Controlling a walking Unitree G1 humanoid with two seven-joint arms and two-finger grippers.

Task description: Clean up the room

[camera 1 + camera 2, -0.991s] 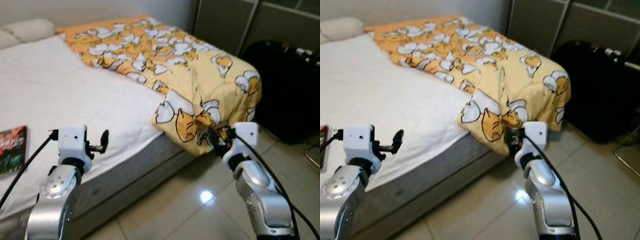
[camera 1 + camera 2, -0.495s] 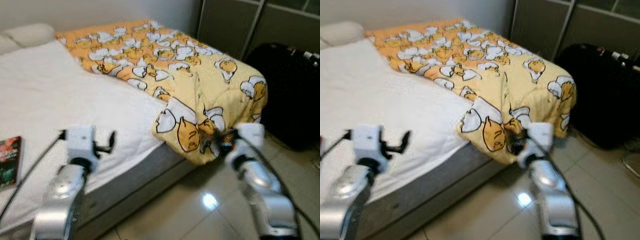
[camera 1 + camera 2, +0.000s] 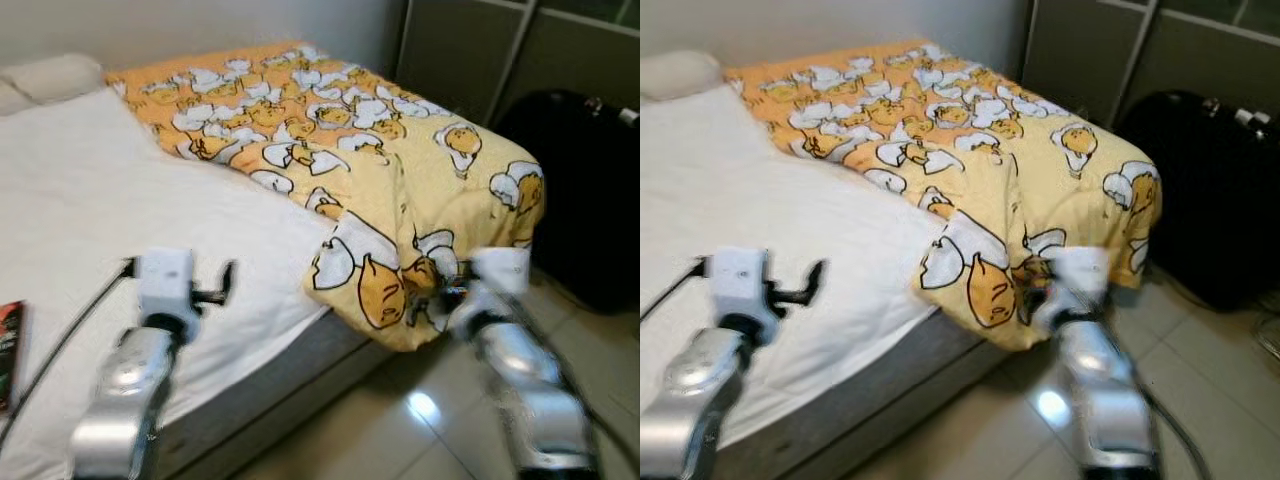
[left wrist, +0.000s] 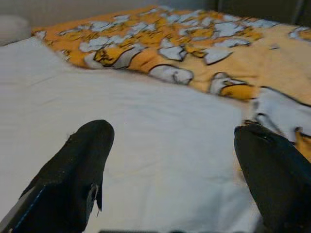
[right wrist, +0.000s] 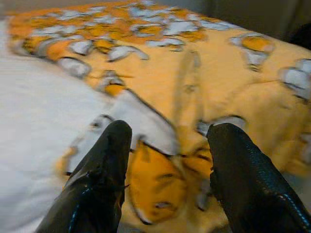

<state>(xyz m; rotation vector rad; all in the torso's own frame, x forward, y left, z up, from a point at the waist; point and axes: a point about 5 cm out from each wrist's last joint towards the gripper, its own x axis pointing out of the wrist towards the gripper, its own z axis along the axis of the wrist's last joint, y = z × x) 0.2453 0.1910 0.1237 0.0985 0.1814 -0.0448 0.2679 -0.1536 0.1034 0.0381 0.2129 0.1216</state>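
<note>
Right tool (image 5: 165, 160), fingers spread, faces the yellow quilt's (image 3: 400, 170) drooping corner at the bed (image 3: 120, 220) edge; a deep bite on the fold should hold best.

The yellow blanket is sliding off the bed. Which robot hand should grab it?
Probably the right hand. Its open fingers already face the blanket's drooping corner at the bed's edge. The left hand is open too, but over bare white sheet, farther from the blanket.

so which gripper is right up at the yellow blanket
The right gripper: its open fingers frame the blanket's corner hanging off the bed. The left gripper, also open, hovers over bare white sheet, apart from the blanket.
</note>
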